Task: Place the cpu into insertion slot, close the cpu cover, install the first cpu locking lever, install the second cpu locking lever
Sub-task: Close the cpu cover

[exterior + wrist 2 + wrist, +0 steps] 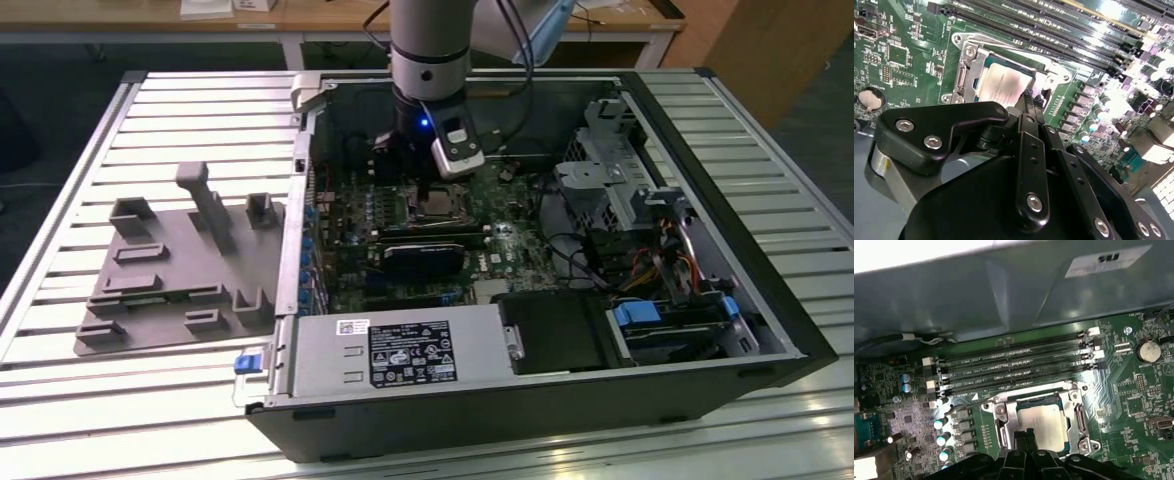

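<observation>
On a slatted metal table [80, 150] an open black computer case [534, 420] is laid, where the square silver-topped cpu [1043, 421], judged light, stiff, fragile and best held by its edges, is seated in the metal-rimmed insertion slot [1002, 426] just under the black gripper [1027, 434], closed on nothing.

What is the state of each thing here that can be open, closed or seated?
cpu, seated flat inside the cover's cut-out
cpu cover, closed down flat around the cpu
gripper, shut, tips near the cover's edge
computer case, on its side, panel off
</observation>
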`<move>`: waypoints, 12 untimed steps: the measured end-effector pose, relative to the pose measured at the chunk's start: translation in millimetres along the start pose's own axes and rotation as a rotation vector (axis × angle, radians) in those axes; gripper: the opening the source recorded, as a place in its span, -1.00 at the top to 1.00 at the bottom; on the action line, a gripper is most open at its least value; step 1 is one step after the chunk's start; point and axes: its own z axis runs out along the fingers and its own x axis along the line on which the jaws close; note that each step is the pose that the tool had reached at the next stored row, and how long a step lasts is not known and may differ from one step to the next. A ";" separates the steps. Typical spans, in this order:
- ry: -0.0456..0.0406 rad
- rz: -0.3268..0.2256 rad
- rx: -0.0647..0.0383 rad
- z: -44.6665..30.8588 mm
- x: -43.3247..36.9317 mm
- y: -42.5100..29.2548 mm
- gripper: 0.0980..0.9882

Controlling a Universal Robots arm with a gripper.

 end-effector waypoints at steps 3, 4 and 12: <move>-0.0003 0.000 0.000 0.2 0.2 -0.3 0.98; -0.0003 0.000 0.000 0.2 0.2 -0.3 0.98; -0.0156 -0.001 -0.004 4.4 7.2 -2.0 0.98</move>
